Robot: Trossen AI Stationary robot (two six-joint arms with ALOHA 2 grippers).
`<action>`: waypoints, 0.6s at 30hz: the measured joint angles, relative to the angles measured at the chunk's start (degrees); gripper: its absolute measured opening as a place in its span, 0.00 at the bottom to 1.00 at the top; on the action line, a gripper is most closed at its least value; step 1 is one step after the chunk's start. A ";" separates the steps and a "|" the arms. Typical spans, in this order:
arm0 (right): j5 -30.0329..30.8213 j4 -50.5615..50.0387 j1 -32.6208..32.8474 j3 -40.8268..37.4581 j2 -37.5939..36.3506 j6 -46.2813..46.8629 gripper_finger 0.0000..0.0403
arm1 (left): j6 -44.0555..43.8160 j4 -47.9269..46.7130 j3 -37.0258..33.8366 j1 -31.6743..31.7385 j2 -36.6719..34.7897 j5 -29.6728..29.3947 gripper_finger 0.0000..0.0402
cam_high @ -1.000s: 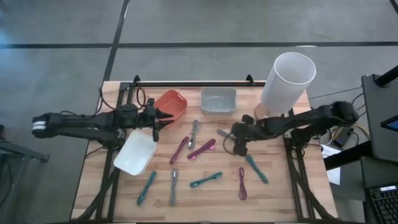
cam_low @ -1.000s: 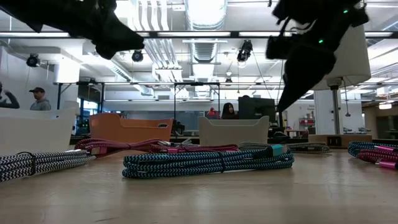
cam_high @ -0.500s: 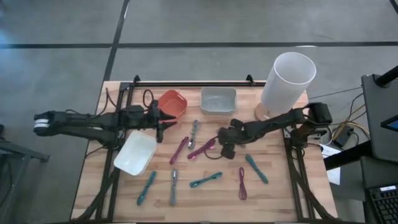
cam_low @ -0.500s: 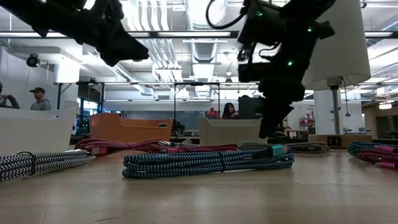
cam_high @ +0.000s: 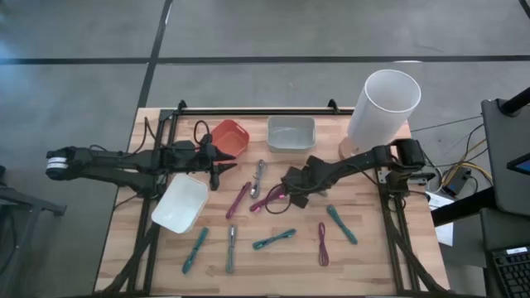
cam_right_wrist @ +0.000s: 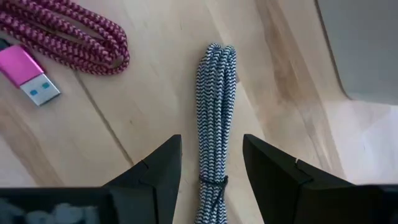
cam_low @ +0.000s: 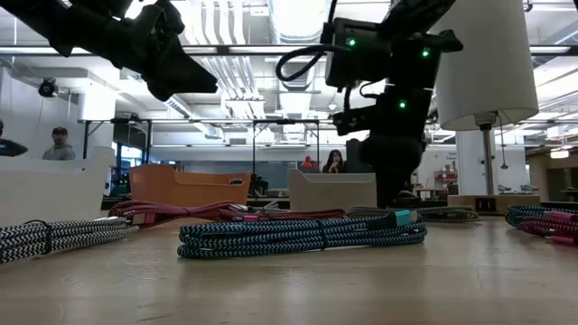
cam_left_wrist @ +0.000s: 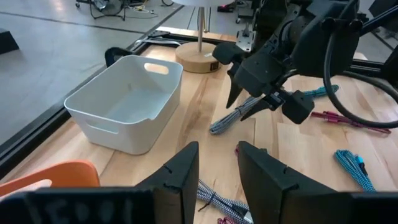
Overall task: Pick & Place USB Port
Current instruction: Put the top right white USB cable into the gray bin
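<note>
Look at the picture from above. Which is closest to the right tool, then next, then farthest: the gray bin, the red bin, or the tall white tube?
From the right tool:
1. Gray bin, at the table's back, just behind the tool.
2. Red bin, back-left, beside the left tool.
3. Tall white tube, at the back-right corner.

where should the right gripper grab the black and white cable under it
Across the black and white cable at mid-bundle, from straight above. It lies flat, straight and narrow between the right gripper's open jaws, so closing across its width should catch every strand, clear of the pink cable.
</note>
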 joint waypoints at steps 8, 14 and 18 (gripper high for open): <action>-1.99 0.54 -1.86 -1.99 1.41 0.94 0.41 | 0.00 -0.03 0.00 -0.02 0.09 0.03 0.29; -2.50 1.79 -1.92 -2.92 1.19 1.35 0.29 | 0.00 -0.01 -0.02 -0.02 0.13 0.03 0.29; -4.13 1.97 -2.03 -2.64 1.22 0.92 0.15 | -0.71 0.03 -0.02 -0.02 0.13 0.03 0.29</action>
